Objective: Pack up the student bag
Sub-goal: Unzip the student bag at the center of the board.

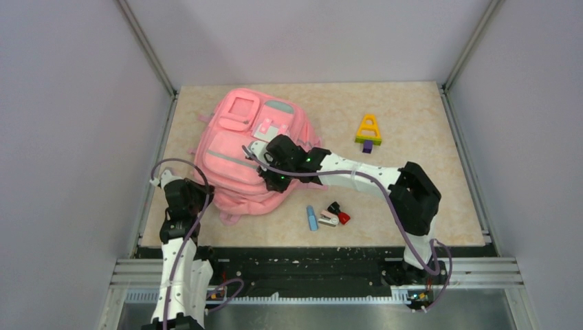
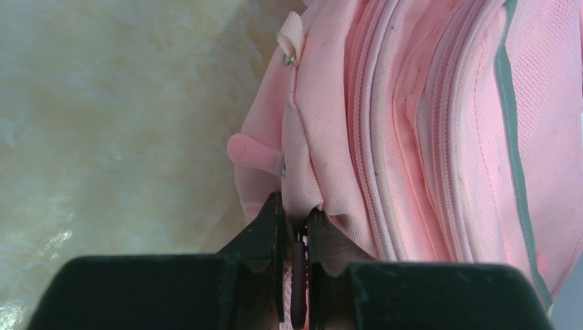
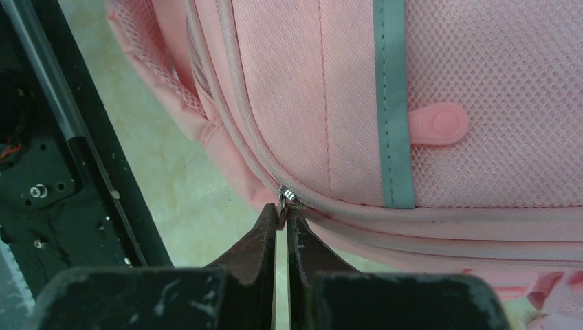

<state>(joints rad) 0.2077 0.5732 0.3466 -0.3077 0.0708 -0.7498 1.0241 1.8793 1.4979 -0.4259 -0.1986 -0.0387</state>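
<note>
Left gripper point(image 2: 295, 218) is pinched nearly closed on a fold of fabric at the edge of the student bag point(image 1: 240, 161), with a thin dark-pink strip caught between its fingers. Right gripper point(image 3: 282, 214) has its jaws pressed together, the tips touching the small metal zip slider point(image 3: 289, 195) on the bag's side seam. Whether anything is nipped between them I cannot tell.

The bag lies flat, front pockets up, on the left half of the tabletop point(image 1: 426, 199), towards the far-left corner. Its near-left edge is by the left arm, and its right flank lies under the right arm's wrist.

It is soft padded cloth, so it will likely sag, crease and slide rather than hold a shape. Pulling a zip would probably drag the whole bag unless the other gripper anchors the cloth nearby. It lies flat enough to seem mostly empty, so it is probably light for its bulk. The best holds look to be the seam folds, the strap webbing and the zip tabs, not the smooth panels.

It is pale pink all over, with a mesh-textured panel and a grey-mint stripe point(image 3: 393, 103) down it. A rounded pink rubber pull tab point(image 3: 440, 124) sticks out beside that stripe. Several zip lines run in parallel, and a white-pink patch point(image 1: 267, 129) sits near the top pocket.
</note>
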